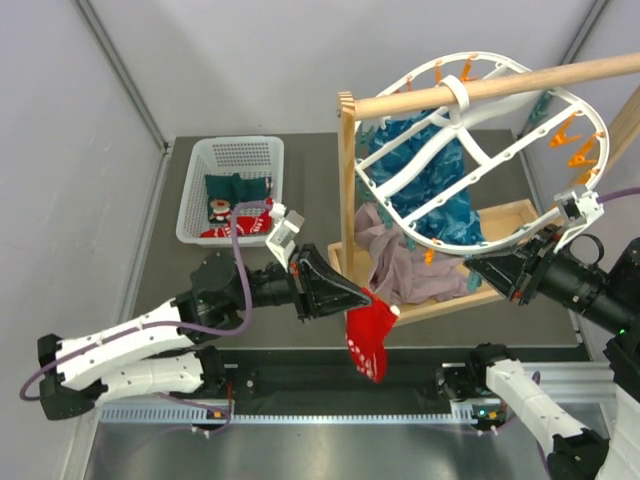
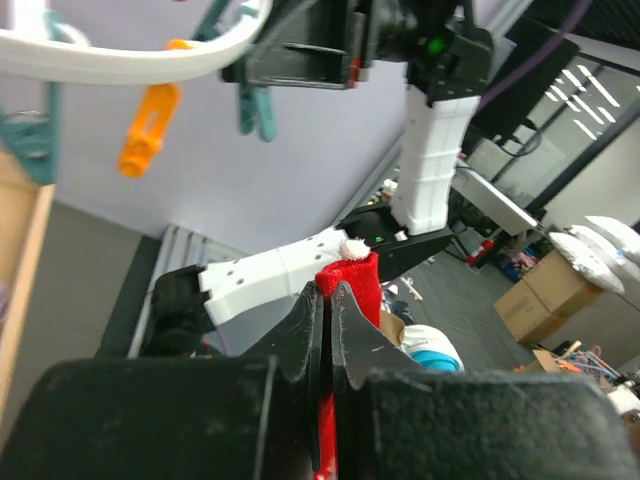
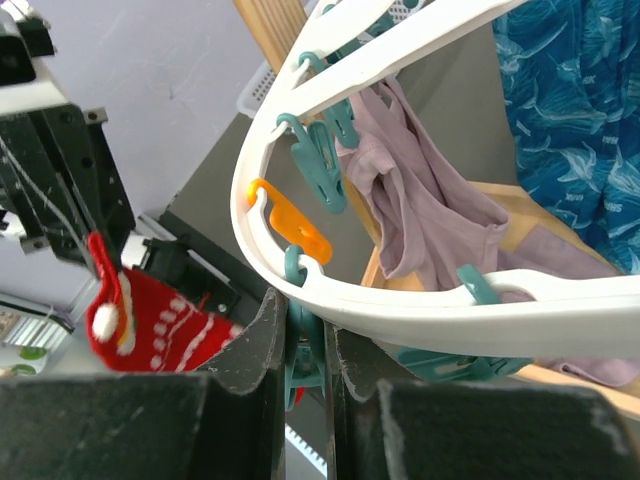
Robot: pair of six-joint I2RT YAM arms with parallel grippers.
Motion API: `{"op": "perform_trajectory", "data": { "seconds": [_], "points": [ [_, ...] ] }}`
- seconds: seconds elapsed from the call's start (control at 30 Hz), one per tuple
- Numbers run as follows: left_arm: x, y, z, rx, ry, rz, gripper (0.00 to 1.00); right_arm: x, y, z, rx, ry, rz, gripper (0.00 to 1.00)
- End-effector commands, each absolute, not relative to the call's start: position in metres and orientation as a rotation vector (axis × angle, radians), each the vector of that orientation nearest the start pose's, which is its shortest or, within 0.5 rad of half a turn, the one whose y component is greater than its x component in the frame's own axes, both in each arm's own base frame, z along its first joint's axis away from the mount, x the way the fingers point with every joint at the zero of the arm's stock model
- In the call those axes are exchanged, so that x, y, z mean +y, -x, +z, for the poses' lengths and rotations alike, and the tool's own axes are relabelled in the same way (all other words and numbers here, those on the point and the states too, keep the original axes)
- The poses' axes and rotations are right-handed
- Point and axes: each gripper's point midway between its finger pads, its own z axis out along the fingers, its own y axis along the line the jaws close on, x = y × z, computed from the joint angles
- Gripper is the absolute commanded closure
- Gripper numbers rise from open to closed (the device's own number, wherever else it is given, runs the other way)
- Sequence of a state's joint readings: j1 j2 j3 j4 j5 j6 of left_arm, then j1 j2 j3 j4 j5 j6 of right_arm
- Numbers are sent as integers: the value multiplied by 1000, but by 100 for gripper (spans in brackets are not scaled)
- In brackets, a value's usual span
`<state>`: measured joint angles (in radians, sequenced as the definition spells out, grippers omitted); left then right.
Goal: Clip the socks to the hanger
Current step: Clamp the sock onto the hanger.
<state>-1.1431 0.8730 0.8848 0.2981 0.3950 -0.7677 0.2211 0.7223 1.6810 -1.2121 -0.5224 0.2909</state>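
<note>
My left gripper (image 1: 362, 296) is shut on a red sock with white pattern (image 1: 368, 338), holding its cuff; the sock hangs below the jaws near the table's front edge. It also shows in the left wrist view (image 2: 352, 285) and in the right wrist view (image 3: 150, 325). The white oval hanger (image 1: 500, 160) hangs from a wooden rod, with orange and teal clips. My right gripper (image 1: 472, 272) is shut on a teal clip (image 3: 310, 355) under the hanger's lower rim (image 3: 420, 300). More socks (image 1: 232, 205) lie in the white basket.
A white perforated basket (image 1: 232, 150) stands at the back left. A wooden stand (image 1: 347, 180) with a rod and tray holds a teal-blue patterned cloth (image 1: 440, 185) and a mauve-grey cloth (image 1: 405, 265). An orange clip (image 3: 292, 222) hangs beside the teal one.
</note>
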Motion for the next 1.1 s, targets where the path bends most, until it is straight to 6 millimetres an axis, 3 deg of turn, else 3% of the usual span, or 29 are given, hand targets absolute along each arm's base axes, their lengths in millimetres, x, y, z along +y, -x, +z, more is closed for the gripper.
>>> {"op": "perform_trajectory", "data": {
  "seconds": [0.0,0.03,0.1,0.13,0.33,0.7,1.07],
  "points": [
    [-346,-30,436,1188,-687,-1850,100,133,-91,435,1823,359,921,100],
    [-365,-28,425,1216,-709,-1854,100,137,-89,442,1797,359,956,100],
    [-380,-15,437,1149,-731,-1905,100,145,-81,447,1760,395,1024,100],
    [-396,-15,434,1162,-743,-1911,100,147,-80,454,1735,391,1052,100],
    [-438,-7,446,1118,-736,-1916,100,151,-69,461,1698,407,1105,100],
    [-443,-20,468,1069,-660,-1873,100,150,-62,457,1700,423,1109,100],
    [-440,-28,469,1115,-656,-1803,100,149,-56,463,1688,426,1112,100]
  ]
}}
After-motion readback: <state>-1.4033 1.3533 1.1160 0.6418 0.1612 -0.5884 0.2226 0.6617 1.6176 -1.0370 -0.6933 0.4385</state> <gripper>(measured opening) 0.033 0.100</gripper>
